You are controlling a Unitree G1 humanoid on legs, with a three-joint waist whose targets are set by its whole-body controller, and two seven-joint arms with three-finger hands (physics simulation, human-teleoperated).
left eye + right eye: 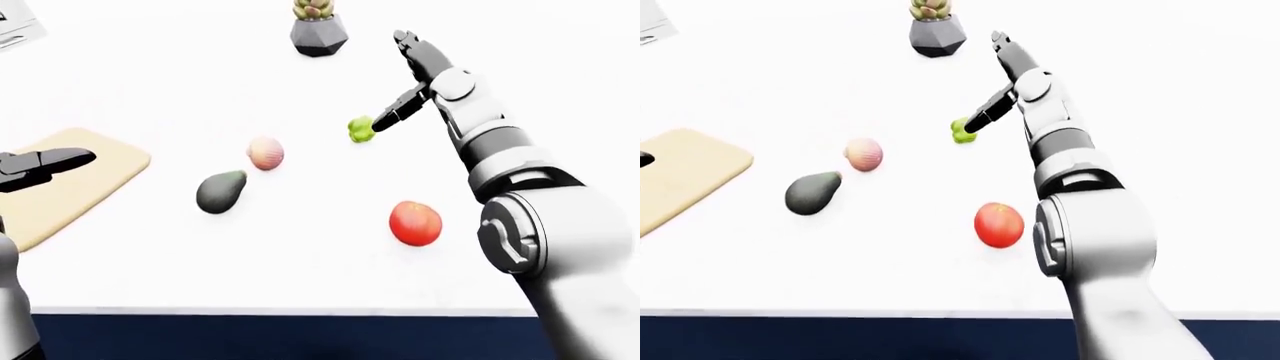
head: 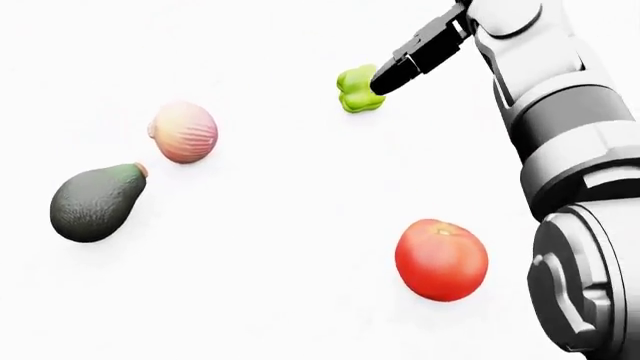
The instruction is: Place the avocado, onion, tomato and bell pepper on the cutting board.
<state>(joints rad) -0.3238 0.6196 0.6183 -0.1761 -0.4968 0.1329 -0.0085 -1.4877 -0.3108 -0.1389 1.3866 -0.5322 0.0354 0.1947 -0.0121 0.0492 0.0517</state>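
On the white table lie a dark green avocado [image 2: 95, 202], a pink onion [image 2: 183, 132], a red tomato [image 2: 441, 259] and a small green bell pepper [image 2: 352, 91]. My right hand [image 1: 393, 81] is open at the pepper: one black finger [image 2: 400, 69] reaches down to the pepper's right side, while another points up and away. Nothing is held. A tan cutting board [image 1: 75, 184] lies at the left in the left-eye view. My left hand [image 1: 45, 163] hovers open over the board, holding nothing.
A succulent in a grey faceted pot [image 1: 319, 31] stands at the top, beyond the pepper. The table's near edge [image 1: 280, 310] runs along the bottom of the eye views, dark blue below it. My right arm [image 2: 560, 150] fills the head view's right side.
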